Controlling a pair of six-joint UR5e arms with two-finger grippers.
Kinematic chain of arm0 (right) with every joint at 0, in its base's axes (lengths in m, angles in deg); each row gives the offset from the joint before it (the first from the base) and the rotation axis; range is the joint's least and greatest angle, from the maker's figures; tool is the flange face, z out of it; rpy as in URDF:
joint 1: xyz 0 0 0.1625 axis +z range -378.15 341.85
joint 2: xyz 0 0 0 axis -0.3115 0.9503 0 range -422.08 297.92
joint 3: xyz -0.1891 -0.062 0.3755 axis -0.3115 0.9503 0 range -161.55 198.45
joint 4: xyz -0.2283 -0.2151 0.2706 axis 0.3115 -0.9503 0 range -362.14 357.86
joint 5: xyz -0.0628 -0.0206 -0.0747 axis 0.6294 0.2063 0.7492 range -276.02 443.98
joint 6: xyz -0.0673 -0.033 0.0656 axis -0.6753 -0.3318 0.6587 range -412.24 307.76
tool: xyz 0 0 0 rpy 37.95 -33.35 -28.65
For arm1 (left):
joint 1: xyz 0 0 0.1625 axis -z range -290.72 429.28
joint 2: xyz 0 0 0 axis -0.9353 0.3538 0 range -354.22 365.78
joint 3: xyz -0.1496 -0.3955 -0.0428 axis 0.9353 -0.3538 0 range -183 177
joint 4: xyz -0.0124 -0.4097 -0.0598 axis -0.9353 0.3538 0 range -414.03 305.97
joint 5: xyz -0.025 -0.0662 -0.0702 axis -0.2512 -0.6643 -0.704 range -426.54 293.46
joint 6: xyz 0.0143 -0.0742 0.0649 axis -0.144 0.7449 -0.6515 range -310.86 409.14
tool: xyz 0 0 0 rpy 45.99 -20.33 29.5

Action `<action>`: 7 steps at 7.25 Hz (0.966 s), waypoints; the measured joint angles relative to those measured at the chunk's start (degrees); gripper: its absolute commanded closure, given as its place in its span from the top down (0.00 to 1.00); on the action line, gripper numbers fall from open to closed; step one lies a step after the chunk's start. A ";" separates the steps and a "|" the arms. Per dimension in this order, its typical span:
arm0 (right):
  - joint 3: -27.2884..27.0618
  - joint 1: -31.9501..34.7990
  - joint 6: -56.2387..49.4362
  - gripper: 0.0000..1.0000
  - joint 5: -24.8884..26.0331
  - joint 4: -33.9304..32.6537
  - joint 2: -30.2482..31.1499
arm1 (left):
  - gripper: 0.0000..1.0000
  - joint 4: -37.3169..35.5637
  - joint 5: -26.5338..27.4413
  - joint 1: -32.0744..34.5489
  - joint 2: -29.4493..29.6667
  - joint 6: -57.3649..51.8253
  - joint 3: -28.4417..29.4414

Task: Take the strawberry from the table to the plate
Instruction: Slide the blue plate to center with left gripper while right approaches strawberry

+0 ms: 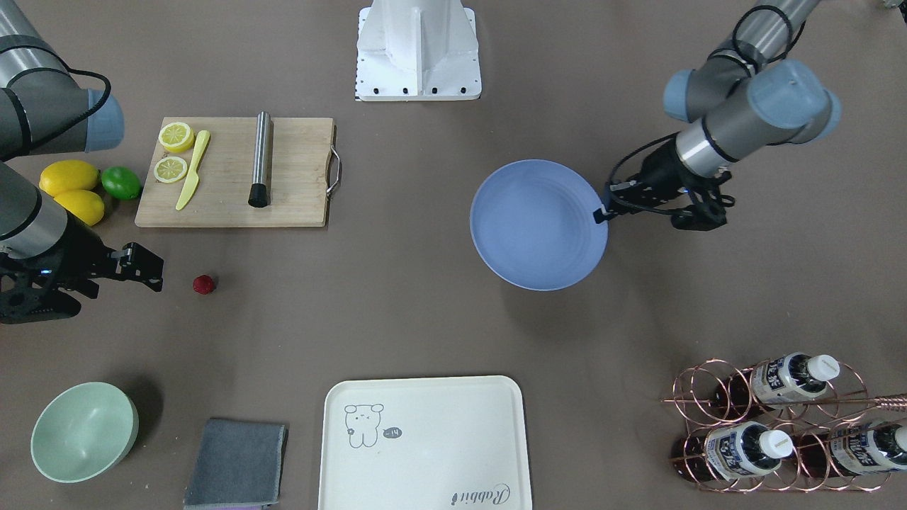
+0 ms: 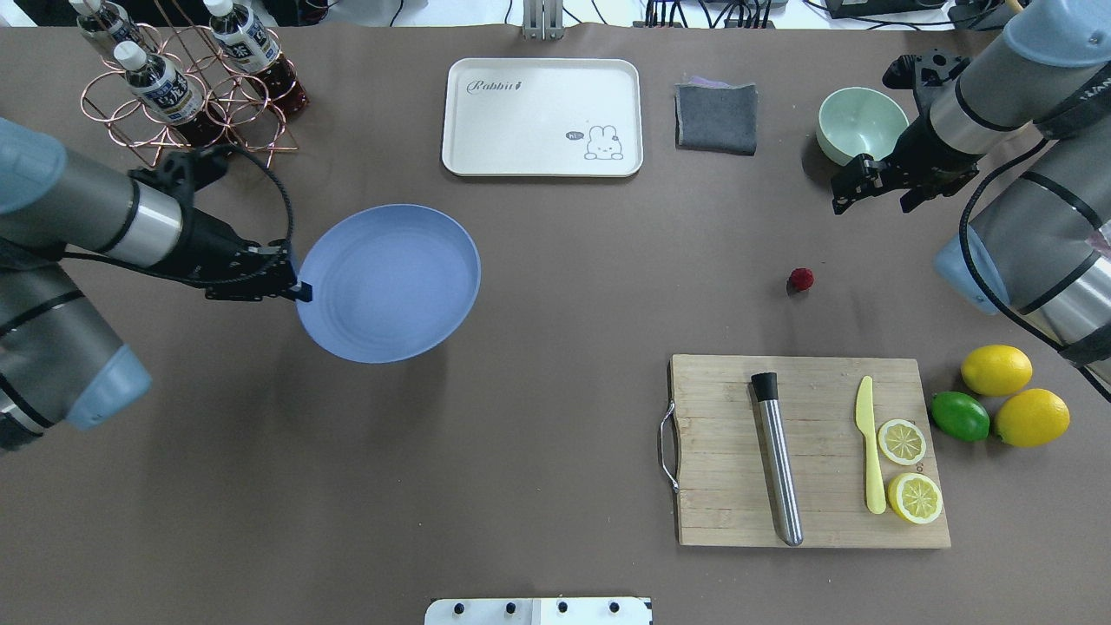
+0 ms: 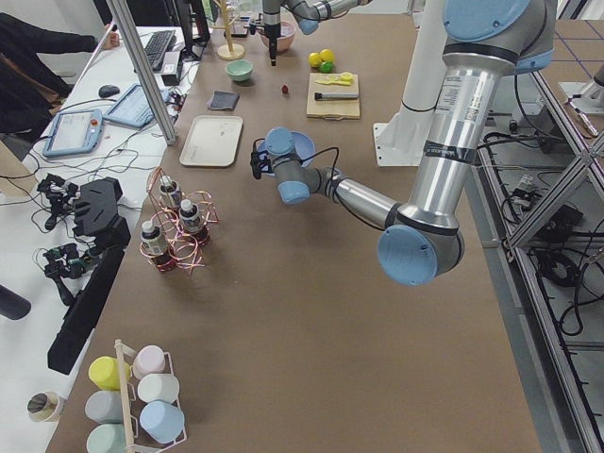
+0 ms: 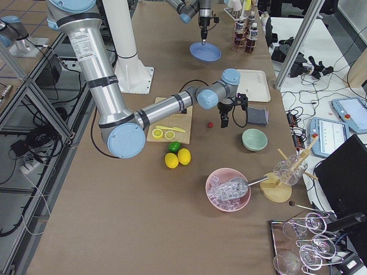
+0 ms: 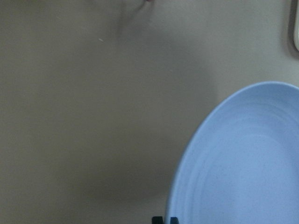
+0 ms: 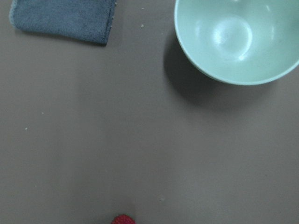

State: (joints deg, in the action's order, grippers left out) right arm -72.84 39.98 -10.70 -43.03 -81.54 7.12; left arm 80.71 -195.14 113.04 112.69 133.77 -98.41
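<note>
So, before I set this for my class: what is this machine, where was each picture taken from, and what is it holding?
It is a robot with two arms at a table, each ending in a two-finger gripper. Four fixed cameras look from above, from the front and from both ends; two more sit on the wrists. The left gripper pinches the rim of a blue plate, held above the table. The right gripper is open and empty, near a small strawberry. Elsewhere lie a cutting board, lemons and a bowl.
</note>
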 measured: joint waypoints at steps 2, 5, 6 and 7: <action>4.91 -2.19 6.35 1.00 1.63 6.01 -2.22 | 0.00 -6.91 9.78 -8.23 7.87 5.49 -0.32; 6.12 -4.85 11.18 1.00 2.28 8.37 -2.47 | 0.93 -10.58 19.90 -16.10 10.88 6.42 0.07; 5.93 -5.76 12.29 1.00 2.57 8.54 -2.41 | 0.98 -10.71 21.69 -17.29 10.84 6.35 0.05; 5.81 -6.94 13.05 1.00 3.19 8.61 -2.32 | 0.98 -10.73 23.13 -17.77 10.58 6.20 -0.17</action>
State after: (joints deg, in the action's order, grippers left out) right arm -67.03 33.05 2.35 -39.84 -72.93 4.79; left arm 69.98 -172.01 95.27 123.27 139.96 -98.58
